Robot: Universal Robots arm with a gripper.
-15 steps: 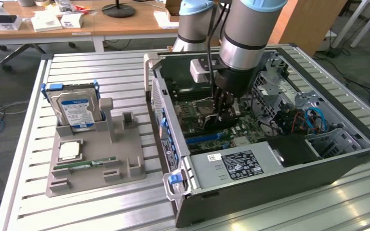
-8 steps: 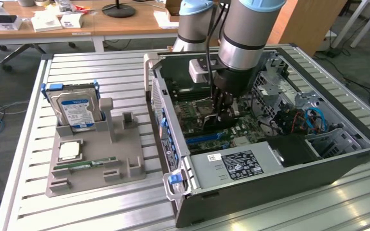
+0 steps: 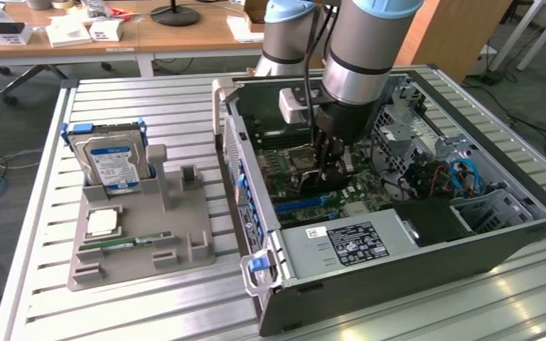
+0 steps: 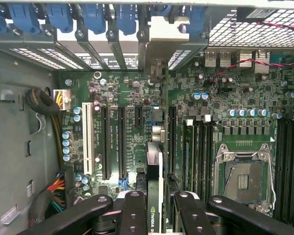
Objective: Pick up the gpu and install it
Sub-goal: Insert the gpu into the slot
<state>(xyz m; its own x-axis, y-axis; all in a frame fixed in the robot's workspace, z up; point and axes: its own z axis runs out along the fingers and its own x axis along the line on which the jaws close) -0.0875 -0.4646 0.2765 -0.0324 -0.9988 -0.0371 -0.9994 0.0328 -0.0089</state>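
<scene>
gripper point(image 4: 159, 198) down inside the open computer case point(image 3: 500, 241), fingers point(image 4: 134, 210) pinching the gpu point(image 4: 154, 215) from both sides. card held on edge over the motherboard point(image 4: 235, 98), between the black expansion slots point(image 4: 121, 142) and the cpu socket point(image 4: 245, 178). its silver bracket point(image 4: 164, 36) sits at the case's rear slot openings. cannot tell if it is seated. parts tray point(image 3: 193, 245) on the exterior view's left holds the hard drive point(image 3: 111, 163) and memory stick point(image 3: 126, 243).
</scene>
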